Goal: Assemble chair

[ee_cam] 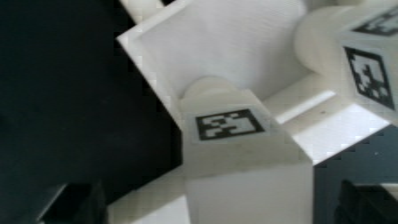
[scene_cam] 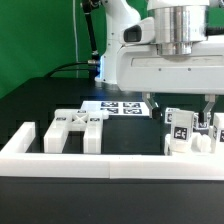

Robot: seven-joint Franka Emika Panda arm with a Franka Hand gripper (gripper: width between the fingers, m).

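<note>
Chair assembly, partly done: my gripper (scene_cam: pixel 180 108) hangs with its jaws spread wide and empty, directly above a cluster of chair parts (scene_cam: pixel 186 132) on the counter (scene_cam: pixel 30 108). Tagged legs already stand upright in the broad seat slab, so part of the build is done. Loose pieces (scene_cam: pixel 76 124) lie well off to the gripper's side, toward the exterior view's left, behind the border wall (scene_cam: pixel 100 160). The marker board (scene_cam: pixel 120 107) lies between the two groups. In the wrist view, a tagged leg stands right under the gripper, in line with the gap between the fingers, tag face visible to the camera. Its long axis runs down from beneath the gripper to the broad seat slab (ee_cam: pixel 214 50); the two are joined.
</note>
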